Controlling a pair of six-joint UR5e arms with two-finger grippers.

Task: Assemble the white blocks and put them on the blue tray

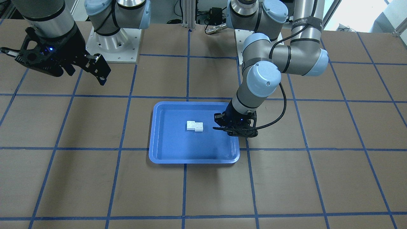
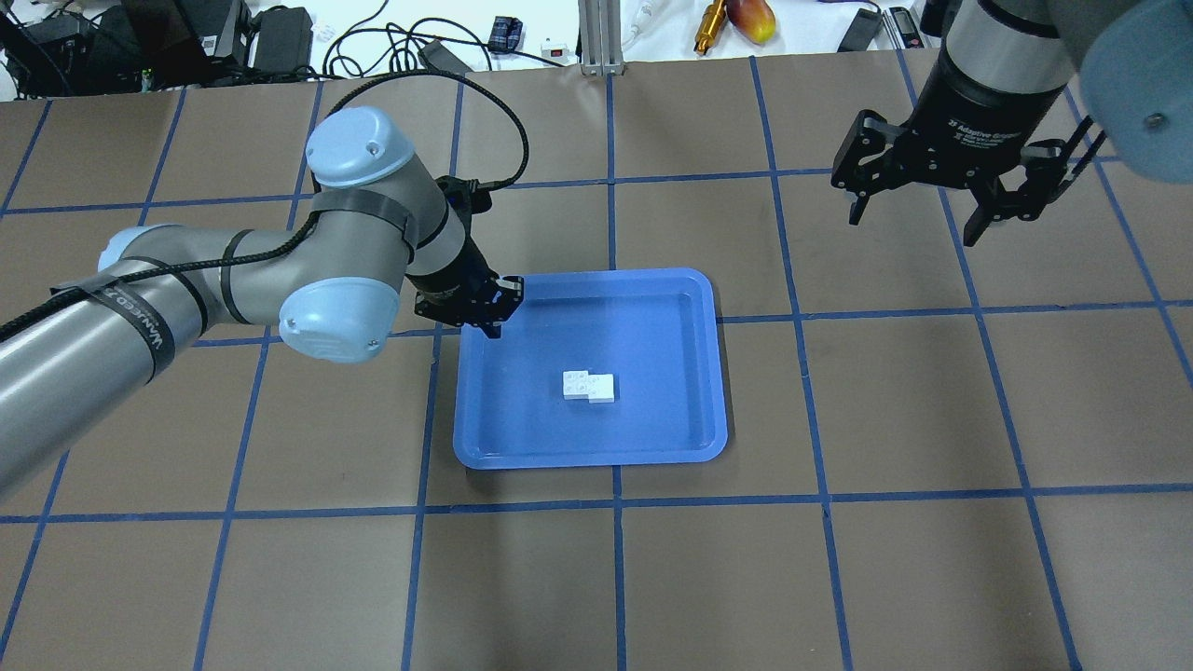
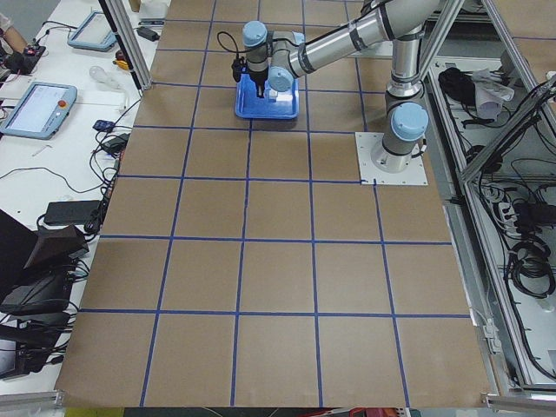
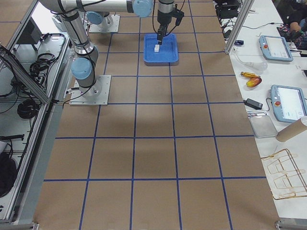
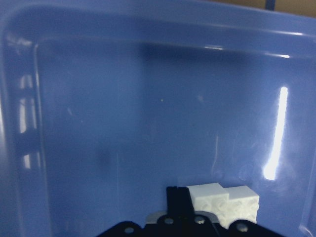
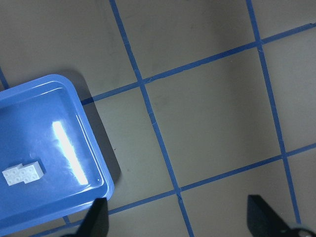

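Note:
The two white blocks (image 2: 588, 386) are joined with an offset and lie near the middle of the blue tray (image 2: 652, 410). They also show in the front view (image 1: 195, 126) and both wrist views (image 5: 224, 202) (image 6: 22, 174). My left gripper (image 2: 492, 321) hangs low over the tray's far corner on my left, apart from the blocks, with its fingers (image 5: 177, 197) together and nothing in them. My right gripper (image 2: 913, 219) is open and empty, raised above the table well to the right of the tray.
The brown table is marked with a blue tape grid (image 2: 802, 317). Both arm bases (image 1: 113, 41) stand at the robot's edge. Cables and small tools (image 2: 736, 19) lie beyond the far edge. A bench with tablets (image 4: 278, 45) runs along the table's far edge.

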